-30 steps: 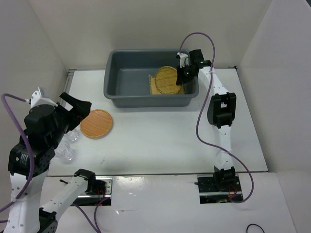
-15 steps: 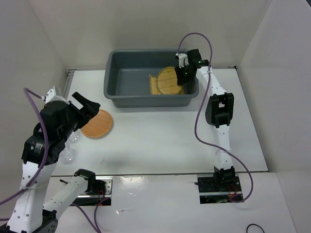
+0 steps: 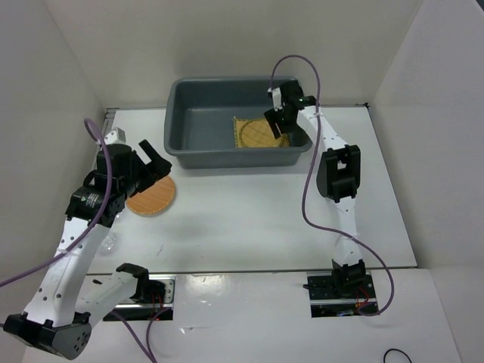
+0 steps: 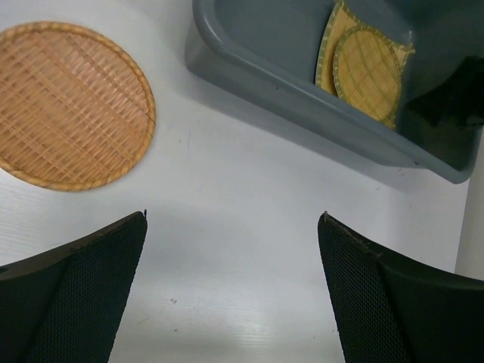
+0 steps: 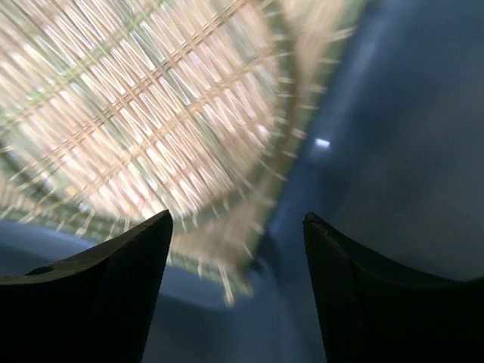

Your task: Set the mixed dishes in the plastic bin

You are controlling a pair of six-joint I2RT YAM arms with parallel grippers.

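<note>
On the white table the large grey rectangular plastic bin holds the square yellow woven mat. The round yellow woven mat lies on top of it, directly beneath the right pincer, whose fingers stand parted and grasp nothing. The round orange-brown woven mat lies flat outside the bin, ahead and to the left of the left pincer, which is spread wide and empty (round, so no long axis to line up with). The left arm is much the nearer, so I judge that mat is its to fetch.

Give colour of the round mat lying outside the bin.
The round mat is orange-brown; left wrist view shows it best.
</note>
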